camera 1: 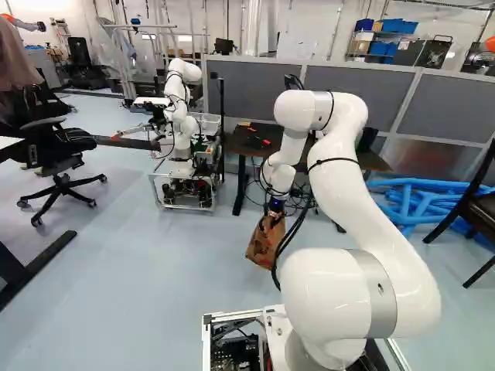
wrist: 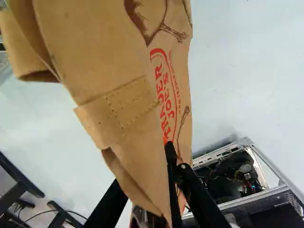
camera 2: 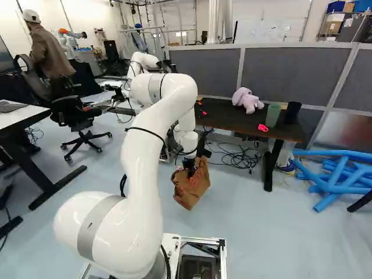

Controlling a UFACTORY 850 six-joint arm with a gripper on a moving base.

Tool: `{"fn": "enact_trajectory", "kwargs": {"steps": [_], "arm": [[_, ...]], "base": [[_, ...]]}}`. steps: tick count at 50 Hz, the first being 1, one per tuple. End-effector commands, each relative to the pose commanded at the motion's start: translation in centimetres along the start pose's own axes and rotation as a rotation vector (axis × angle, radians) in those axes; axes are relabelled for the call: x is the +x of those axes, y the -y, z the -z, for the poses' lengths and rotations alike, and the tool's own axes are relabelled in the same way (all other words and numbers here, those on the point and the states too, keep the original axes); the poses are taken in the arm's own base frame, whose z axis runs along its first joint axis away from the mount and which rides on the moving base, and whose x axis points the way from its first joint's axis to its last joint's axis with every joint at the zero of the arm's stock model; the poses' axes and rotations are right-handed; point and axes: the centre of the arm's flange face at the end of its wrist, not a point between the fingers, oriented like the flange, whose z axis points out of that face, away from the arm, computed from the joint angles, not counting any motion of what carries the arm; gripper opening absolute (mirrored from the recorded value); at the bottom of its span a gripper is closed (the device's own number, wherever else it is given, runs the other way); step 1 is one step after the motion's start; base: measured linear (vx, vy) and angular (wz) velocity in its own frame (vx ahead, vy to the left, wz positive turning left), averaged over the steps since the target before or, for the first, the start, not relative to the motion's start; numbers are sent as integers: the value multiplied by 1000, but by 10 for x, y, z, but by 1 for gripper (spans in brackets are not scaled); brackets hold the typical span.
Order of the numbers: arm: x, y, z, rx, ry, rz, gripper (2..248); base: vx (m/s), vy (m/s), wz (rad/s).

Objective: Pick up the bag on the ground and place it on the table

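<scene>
There was the bag (camera 2: pixel 190 185), brown paper with red print, slanting down from your hand (wrist: pixel 175 161)! It was out ahead of the base, on the near side of the desk (camera 2: pixel 232 123), and looked to be hanging just over the floor (camera 2: pixel 244 215), though any light touch at its lowest corner you couldn't rule out. And the hand? Closed on the bag, by the look of it, paper running in between the dark fingers, the pads themselves hidden.

So the pick looked made, and you were into the lift and carry. Up first, that was the call: the bag hung well below the desktop, and a straight push forward would have run it into the desk's edge or legs. Loose cables (camera 2: pixel 239 158) lay on the floor beneath the desk, one more reason to go high.

Then forward, base and arm (camera 2: pixel 145 145) together if the reach fell short, aiming for the near stretch of desktop, this side of the pink plush toy (camera 2: pixel 248 100). Beyond that came the green cup (camera 2: pixel 273 114) and the dark cup (camera 2: pixel 292 112), both easy for a swinging bag to tip. Slow over the edge, bag fully supported, and only then was it time to let go!
</scene>
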Motion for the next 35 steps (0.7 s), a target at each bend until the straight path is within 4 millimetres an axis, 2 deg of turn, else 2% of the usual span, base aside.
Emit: {"fn": "enact_trajectory", "kwargs": {"steps": [35], "arm": [[-40,-26,52,-45,9,178,26]], "base": [[0,0,0]]}}
